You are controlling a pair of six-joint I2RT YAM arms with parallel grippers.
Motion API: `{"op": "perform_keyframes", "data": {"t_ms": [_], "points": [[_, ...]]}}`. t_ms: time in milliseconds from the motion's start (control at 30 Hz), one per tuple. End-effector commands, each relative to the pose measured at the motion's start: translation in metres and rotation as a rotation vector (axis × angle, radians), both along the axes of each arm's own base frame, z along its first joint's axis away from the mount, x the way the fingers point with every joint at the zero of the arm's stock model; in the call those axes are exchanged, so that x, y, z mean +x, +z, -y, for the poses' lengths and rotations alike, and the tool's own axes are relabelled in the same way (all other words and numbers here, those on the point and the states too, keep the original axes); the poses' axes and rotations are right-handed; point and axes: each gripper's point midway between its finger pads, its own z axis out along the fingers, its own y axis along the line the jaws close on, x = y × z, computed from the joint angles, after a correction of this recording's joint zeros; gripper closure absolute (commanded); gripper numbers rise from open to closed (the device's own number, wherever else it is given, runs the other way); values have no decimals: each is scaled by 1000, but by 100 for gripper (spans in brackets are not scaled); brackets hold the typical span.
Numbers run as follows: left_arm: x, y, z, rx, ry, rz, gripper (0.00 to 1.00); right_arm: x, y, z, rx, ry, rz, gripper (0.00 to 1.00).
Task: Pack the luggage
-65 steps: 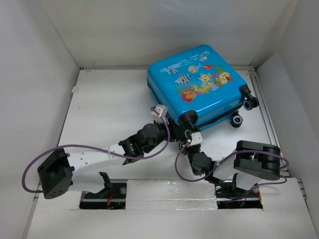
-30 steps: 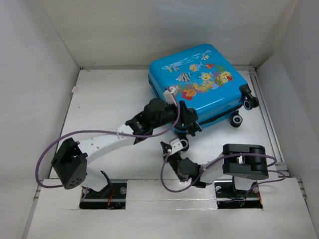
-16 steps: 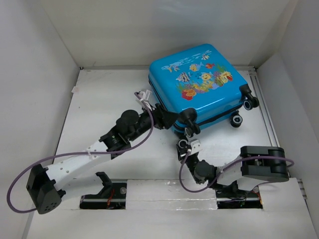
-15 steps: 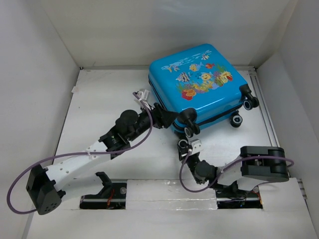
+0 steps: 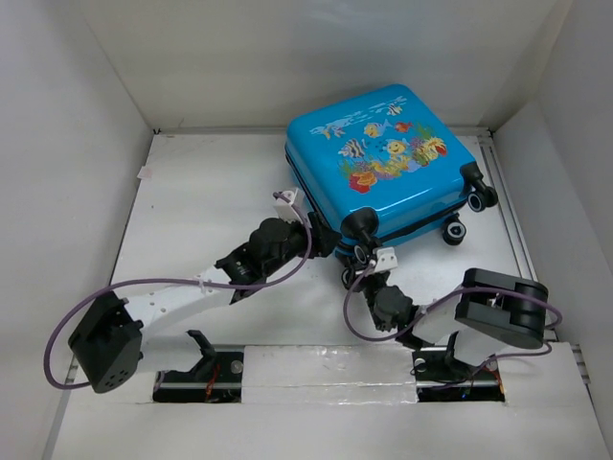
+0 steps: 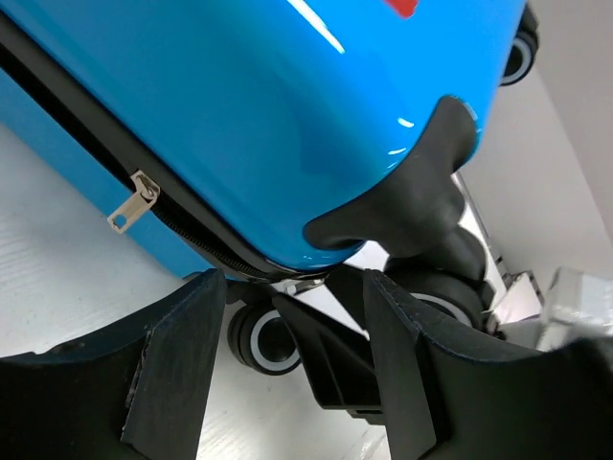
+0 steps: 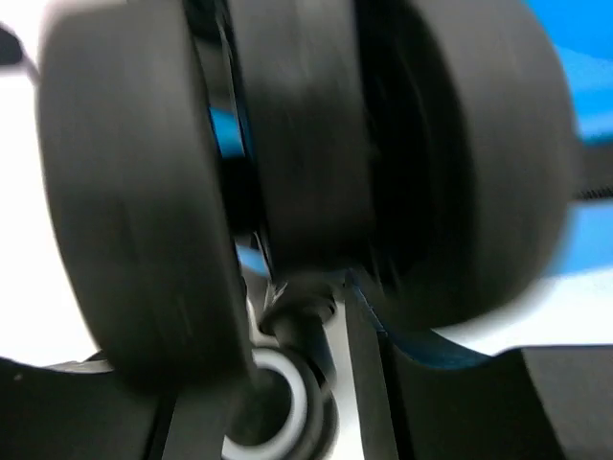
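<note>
The left gripper (image 5: 322, 241) sits low at the near-left edge of the luggage (image 5: 378, 158), its fingers (image 6: 182, 335) spread with nothing between them. They point at the black zip seam, just under the blue shell. The case lies flat and shut at the far right of the table (image 5: 211, 192), fish print upward. The job at hand looks like working the zip, so the thing to aim for is the small metal zipper pull (image 6: 132, 201), which hangs off to the left of the open fingers. The gripper should slide left along the seam, pinch only the tab and pull in line with the track. A twist would probably shift the light case instead. A caster wheel (image 6: 263, 340) and its black housing (image 6: 412, 201) crowd the same corner and could snag a finger. The right gripper (image 5: 367, 266) presses in at that near corner. In its blurred wrist view the fingers look spread at the lower corners, with another wheel (image 7: 316, 163) filling the gap, and no firm clamp shows. Bracing there would help to keep the case from sliding. A small scrap (image 5: 144, 173) lies by the left wall, well apart. The back and right walls stand close behind the case, so it has little room to slide or swing open.
</note>
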Motion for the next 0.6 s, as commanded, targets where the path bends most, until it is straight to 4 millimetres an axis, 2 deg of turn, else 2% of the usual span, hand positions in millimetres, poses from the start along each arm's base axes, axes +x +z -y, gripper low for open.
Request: {"op": "perform_keyframes", "data": {"t_ms": [0, 67, 100, 133, 167, 233, 367, 500, 567], "points": [[7, 36, 13, -79, -22, 78, 46, 5, 117, -18, 497, 83, 256, 48], [9, 40, 15, -87, -21, 85, 46, 3, 124, -26, 493, 124, 274, 48], [10, 36, 16, -79, -22, 79, 46, 2, 124, -28, 491, 135, 276, 50], [10, 31, 18, -71, -31, 69, 46, 1, 127, -27, 499, 135, 281, 50], [11, 36, 19, -79, -31, 76, 46, 2, 127, -26, 487, 133, 284, 50], [10, 35, 22, -81, -43, 75, 46, 0, 138, -21, 494, 127, 308, 51], [11, 35, 26, -84, -53, 75, 47, -2, 147, -11, 446, 90, 337, 51], [10, 37, 28, -92, -62, 80, 47, -14, 127, -4, 447, 69, 237, 45], [11, 39, 28, -99, -62, 86, 47, -17, 110, 4, 433, 65, 197, 42]]}}
